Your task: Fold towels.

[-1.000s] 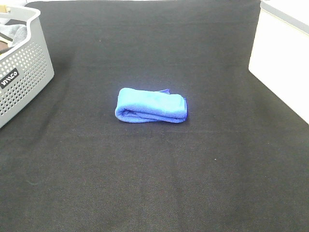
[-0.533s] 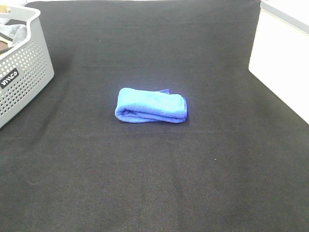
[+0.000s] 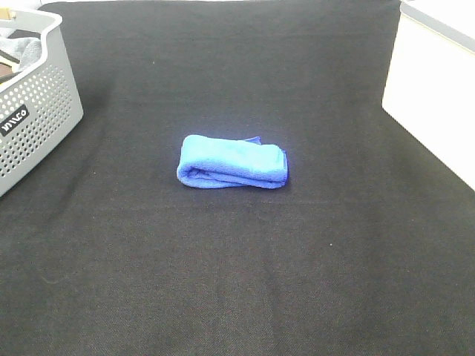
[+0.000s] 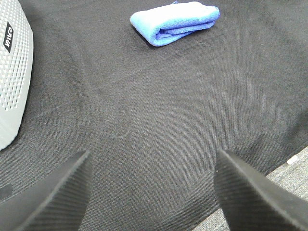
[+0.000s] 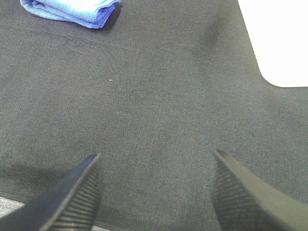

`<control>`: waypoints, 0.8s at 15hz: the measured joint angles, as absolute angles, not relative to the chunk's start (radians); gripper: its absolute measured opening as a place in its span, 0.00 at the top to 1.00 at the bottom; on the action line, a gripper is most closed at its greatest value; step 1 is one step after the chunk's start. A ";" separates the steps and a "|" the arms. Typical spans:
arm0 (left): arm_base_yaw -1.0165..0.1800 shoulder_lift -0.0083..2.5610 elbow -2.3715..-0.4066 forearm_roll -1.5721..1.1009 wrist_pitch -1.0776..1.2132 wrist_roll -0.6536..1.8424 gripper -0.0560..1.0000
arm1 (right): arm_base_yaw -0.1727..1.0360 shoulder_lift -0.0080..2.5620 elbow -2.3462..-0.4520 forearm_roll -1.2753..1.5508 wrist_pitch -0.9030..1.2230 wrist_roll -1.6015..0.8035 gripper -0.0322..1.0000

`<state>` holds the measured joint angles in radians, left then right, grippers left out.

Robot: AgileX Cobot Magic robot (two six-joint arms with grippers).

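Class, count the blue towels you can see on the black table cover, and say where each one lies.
1. The blue towel lies folded near the middle of the black table cover, apart from the grey basket at the left. The basket's contents are mostly hidden.

A black woven cloth covers the table and fills nearly the whole frame. Just above the centre lies a blue towel, folded into a compact layered bundle. At the upper left edge a perforated grey basket stands on the cloth. A white box sits at the upper right.
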<state>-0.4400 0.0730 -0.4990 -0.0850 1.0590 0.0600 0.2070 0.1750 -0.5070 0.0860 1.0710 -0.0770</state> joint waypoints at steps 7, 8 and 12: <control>-0.367 0.073 -0.499 -0.087 1.059 0.062 0.30 | 0.207 0.175 -0.507 0.086 1.071 -0.077 0.38; -0.319 0.073 -0.499 -0.087 1.059 0.062 0.30 | 0.193 0.173 -0.507 0.086 1.071 -0.077 0.38; -0.150 0.073 -0.499 -0.087 1.059 0.062 0.30 | 0.052 0.114 -0.507 0.086 1.069 -0.077 0.38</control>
<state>-0.1500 0.0730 -0.4990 -0.0870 1.0590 0.0620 0.0520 0.1140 -0.5070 0.0860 1.0690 -0.0770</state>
